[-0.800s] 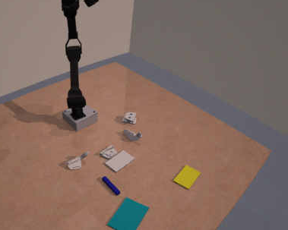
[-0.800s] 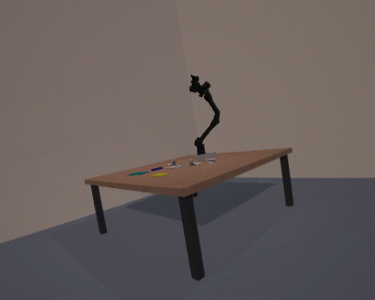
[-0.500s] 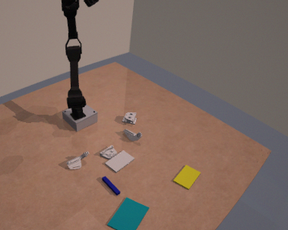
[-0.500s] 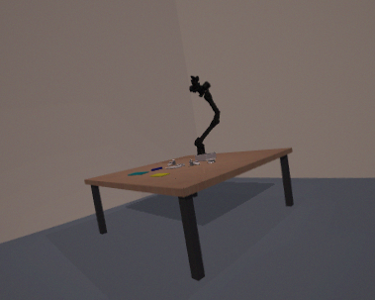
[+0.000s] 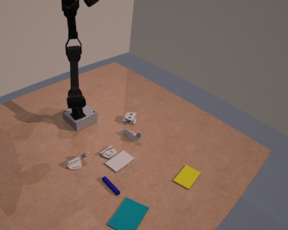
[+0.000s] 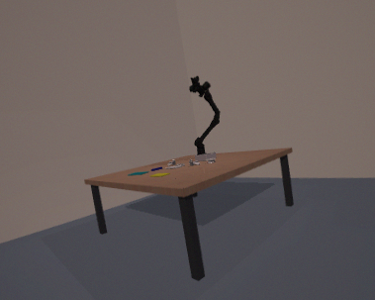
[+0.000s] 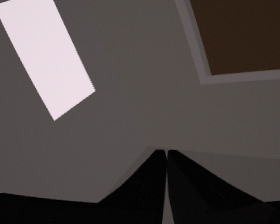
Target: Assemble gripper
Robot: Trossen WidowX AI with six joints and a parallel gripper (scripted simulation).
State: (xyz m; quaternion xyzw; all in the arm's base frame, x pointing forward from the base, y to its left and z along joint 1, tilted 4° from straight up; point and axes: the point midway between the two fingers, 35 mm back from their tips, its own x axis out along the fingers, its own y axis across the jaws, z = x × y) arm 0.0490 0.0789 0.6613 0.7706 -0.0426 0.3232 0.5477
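Note:
My gripper [image 7: 165, 158] is shut with its fingertips together in the wrist view and nothing visible between them. The arm stands raised high above the table, far from the parts. Four loose pale grey parts lie apart in the top view. One flat part with two dark round spots [image 5: 130, 118] lies furthest back, possibly the housing plate. A curved part [image 5: 133, 135], seemingly a jaw, lies in front of it. Another part [image 5: 109, 152], possibly the gripper base, lies beside a white rectangle. A long part [image 5: 77, 162], seemingly the other jaw, lies at the left. Pins and teeth are too small to tell.
The white rectangle [image 5: 119, 161] lies flat on the wooden table [image 5: 218, 143]. A dark blue bar [image 5: 111, 185], a teal rectangle [image 5: 128, 214] and a yellow rectangle [image 5: 187, 177] lie further forward. The grey arm base block [image 5: 80, 121] stands behind the parts.

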